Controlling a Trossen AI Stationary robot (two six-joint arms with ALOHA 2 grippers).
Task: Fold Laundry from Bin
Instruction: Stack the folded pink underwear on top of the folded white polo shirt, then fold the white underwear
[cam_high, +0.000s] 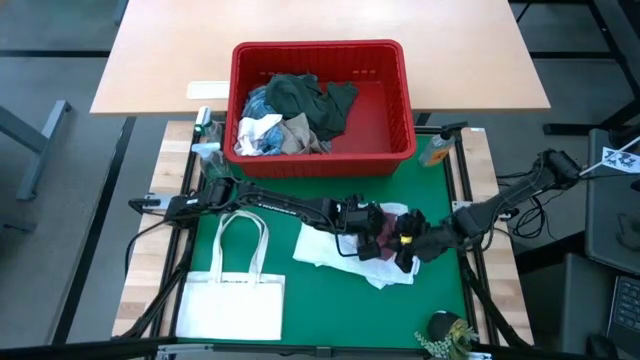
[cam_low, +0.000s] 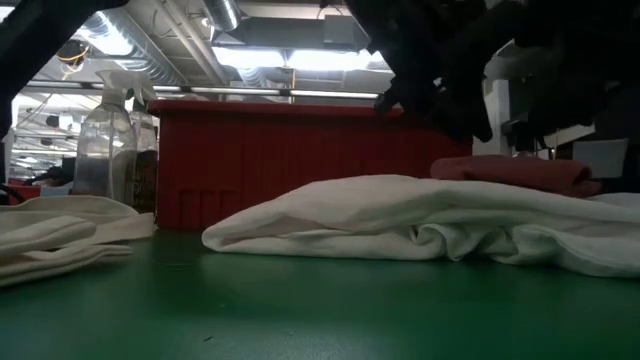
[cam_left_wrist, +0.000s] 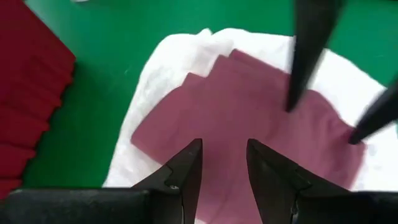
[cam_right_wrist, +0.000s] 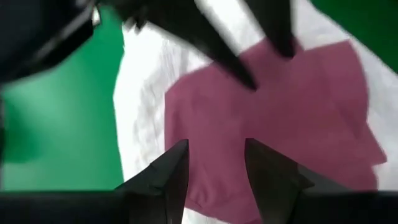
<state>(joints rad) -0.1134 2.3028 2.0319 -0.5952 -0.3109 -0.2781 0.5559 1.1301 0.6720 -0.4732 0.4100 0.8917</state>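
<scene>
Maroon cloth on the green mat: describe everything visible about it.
The maroon cloth is a soft, matte fabric piece folded into a flat, roughly rectangular shape with layered edges at one corner. It lies on top of a crumpled white garment on the green mat, in front of the red slotted plastic bin. Both grippers hover just above it, jaws apart, neither gripping.

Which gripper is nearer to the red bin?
Left, narrowly. The left gripper and the right gripper both hang over the maroon cloth, in front of the bin.
</scene>
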